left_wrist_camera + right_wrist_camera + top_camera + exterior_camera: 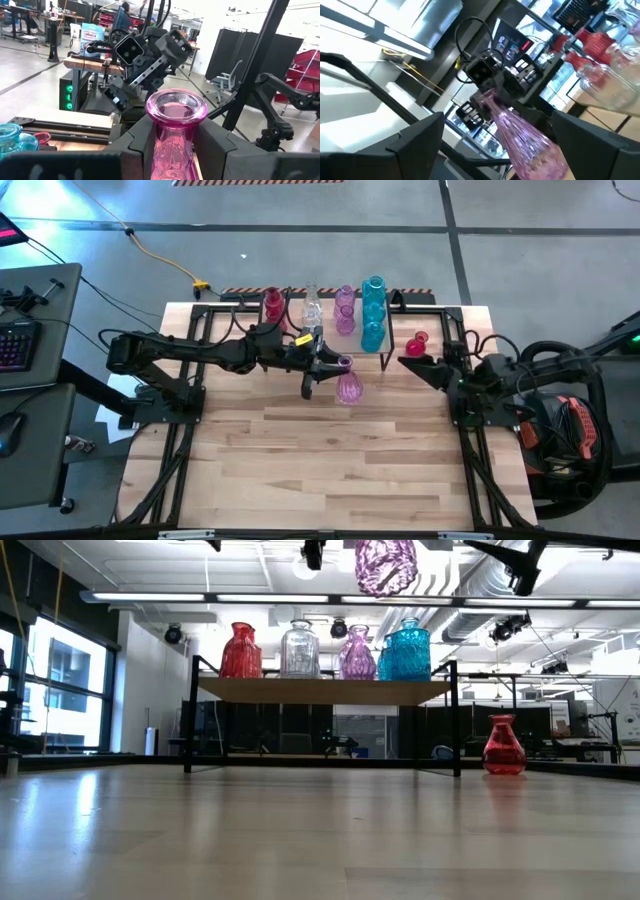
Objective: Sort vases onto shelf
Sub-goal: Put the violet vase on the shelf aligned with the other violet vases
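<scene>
A pink-purple vase [348,386] is hanging in the air in front of the shelf [400,302], high above the table [320,470]; in the low view only its bulbous body shows at the top edge. The left gripper [333,366] is grasping it by the neck, its fingers [220,142] pressing on either side just below the flared rim.

On the shelf, the low view is showing four vases in its front row: one red vase [240,652], one clear vase [299,650], one purple vase [357,655] and one teal vase [408,652]. From above, more teal and purple glass is lining up behind these, though the exact count is hard to tell. One more small red vase [504,747] is standing on the table just beside the shelf's right legs.

The right gripper [415,364] is moving past that red vase, its jaws spread wide and holding nothing, pointing towards the lifted vase.
</scene>
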Controlling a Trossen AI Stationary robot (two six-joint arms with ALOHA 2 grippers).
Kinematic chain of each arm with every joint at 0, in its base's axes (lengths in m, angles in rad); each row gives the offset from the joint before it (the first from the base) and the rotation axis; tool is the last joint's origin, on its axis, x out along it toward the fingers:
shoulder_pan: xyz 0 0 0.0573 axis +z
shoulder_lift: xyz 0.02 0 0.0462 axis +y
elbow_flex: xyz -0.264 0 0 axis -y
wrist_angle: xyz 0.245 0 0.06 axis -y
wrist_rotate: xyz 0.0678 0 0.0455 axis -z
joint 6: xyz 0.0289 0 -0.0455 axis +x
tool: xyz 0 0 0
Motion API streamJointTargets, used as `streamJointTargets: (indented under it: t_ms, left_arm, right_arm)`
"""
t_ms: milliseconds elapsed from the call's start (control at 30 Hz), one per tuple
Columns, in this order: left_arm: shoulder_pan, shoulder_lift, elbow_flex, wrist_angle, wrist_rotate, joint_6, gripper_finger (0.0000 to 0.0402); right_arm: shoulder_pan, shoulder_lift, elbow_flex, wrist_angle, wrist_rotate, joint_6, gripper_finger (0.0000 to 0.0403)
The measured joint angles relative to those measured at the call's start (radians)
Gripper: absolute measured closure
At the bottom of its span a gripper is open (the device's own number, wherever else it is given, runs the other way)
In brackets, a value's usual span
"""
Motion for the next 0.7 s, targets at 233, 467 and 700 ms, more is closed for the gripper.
streamJointTargets:
  t_ms: [233,467,700]
  left_arm:
    - [0.000,-0.001,0.000,0.002,0.000,-0.001,0.0304]
    - [0.002,-0.001,0.000,0.003,0.002,-0.026,0.0304]
    - [0.002,-0.001,0.000,0.003,-0.007,-0.026,0.0304]
  right_arm:
    - [0.000,0.143,0.015,0.041,-0.012,-0.035,0.0053]
    - [0.000,0.280,0.233,-0.137,-0.068,-0.280,0.0053]
    - [0.000,0.412,0.518,-0.544,-0.059,-0.402,0.0053]
